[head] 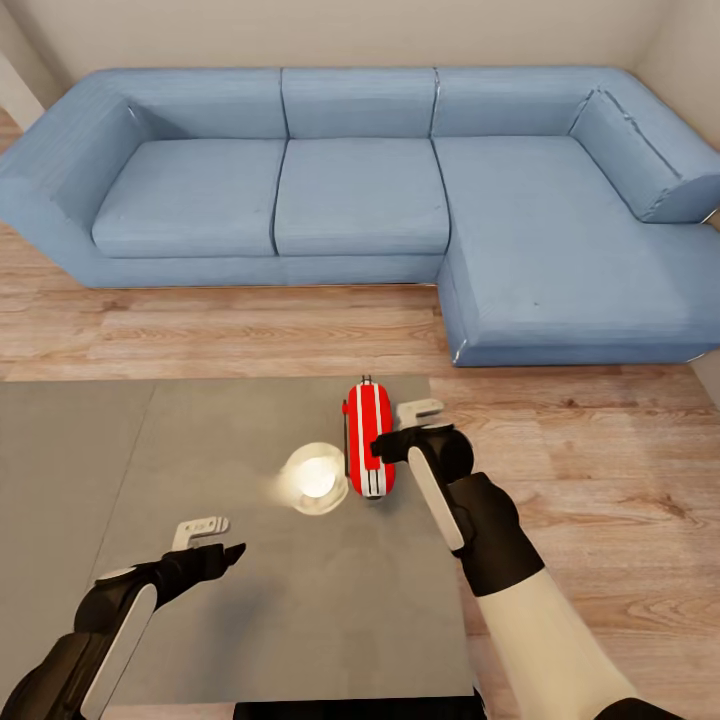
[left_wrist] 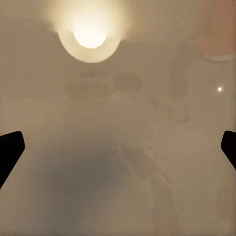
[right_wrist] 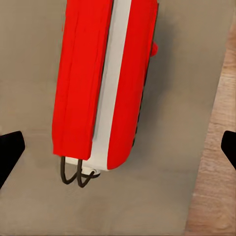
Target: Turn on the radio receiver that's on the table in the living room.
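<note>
The red radio receiver (head: 368,438), with white stripes along its top edge, stands on the grey glossy table (head: 250,600) near the table's far right corner. My right gripper (head: 403,430) hovers just to its right, open, one dark finger close to the radio's middle. In the right wrist view the radio (right_wrist: 101,83) lies straight ahead between the widely spread fingertips (right_wrist: 11,150), with a dark wire loop at its end. My left gripper (head: 215,541) is open above the table's middle, empty, well to the left of the radio.
A bright lamp reflection (head: 313,478) glows on the tabletop left of the radio, also seen as lamp reflection (left_wrist: 89,34). A blue L-shaped sofa (head: 360,190) stands beyond the table across wood-plank floor (head: 580,450). The table's right edge runs beside my right arm.
</note>
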`<state>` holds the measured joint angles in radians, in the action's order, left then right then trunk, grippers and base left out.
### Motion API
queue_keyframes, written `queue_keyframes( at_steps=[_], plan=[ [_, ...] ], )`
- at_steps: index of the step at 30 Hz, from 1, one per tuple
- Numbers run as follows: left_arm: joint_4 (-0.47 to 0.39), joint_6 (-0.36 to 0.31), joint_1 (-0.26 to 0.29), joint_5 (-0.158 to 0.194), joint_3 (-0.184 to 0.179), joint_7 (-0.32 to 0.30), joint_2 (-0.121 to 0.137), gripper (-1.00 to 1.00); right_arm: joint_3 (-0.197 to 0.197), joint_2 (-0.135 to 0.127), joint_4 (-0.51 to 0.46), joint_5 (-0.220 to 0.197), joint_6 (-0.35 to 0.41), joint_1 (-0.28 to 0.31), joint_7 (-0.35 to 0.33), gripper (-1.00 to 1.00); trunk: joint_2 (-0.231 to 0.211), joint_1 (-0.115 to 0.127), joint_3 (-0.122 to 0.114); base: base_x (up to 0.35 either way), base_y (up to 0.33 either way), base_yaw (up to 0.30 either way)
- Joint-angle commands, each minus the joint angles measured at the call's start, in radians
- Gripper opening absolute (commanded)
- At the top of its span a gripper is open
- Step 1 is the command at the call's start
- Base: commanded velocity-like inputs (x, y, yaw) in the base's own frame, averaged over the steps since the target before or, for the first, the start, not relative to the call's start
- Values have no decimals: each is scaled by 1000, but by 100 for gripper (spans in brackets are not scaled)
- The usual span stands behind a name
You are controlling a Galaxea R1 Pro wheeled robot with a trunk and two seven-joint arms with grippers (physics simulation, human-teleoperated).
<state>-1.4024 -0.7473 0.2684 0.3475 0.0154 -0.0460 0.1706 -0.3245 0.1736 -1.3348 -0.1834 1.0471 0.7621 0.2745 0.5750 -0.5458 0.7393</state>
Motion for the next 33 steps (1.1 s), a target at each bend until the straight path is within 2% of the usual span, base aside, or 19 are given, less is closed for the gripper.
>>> queue_keyframes(
  at_steps=[1,20,24,25,28,33],
  plan=[
    [0,0,0,0,0,0,0,100,0,1,1,0,0,0,1,100,0,0,0,0,0,0],
    [2,-1,0,-1,0,-1,-14,100,-3,1,23,5,0,3,11,100,0,0,0,0,0,0],
    [6,-1,0,-2,0,0,-15,100,-3,1,107,10,0,72,24,100,0,0,0,0,0,0],
    [10,-1,0,-3,0,0,-15,100,-3,1,163,10,-11,109,26,100,0,0,0,0,0,0],
    [13,0,0,-4,0,0,-15,100,-2,1,226,7,-45,156,27,100,0,0,0,0,0,0],
    [14,0,0,-4,0,0,-15,100,-2,1,256,2,-61,192,26,100,0,0,0,0,0,0]
  ],
)
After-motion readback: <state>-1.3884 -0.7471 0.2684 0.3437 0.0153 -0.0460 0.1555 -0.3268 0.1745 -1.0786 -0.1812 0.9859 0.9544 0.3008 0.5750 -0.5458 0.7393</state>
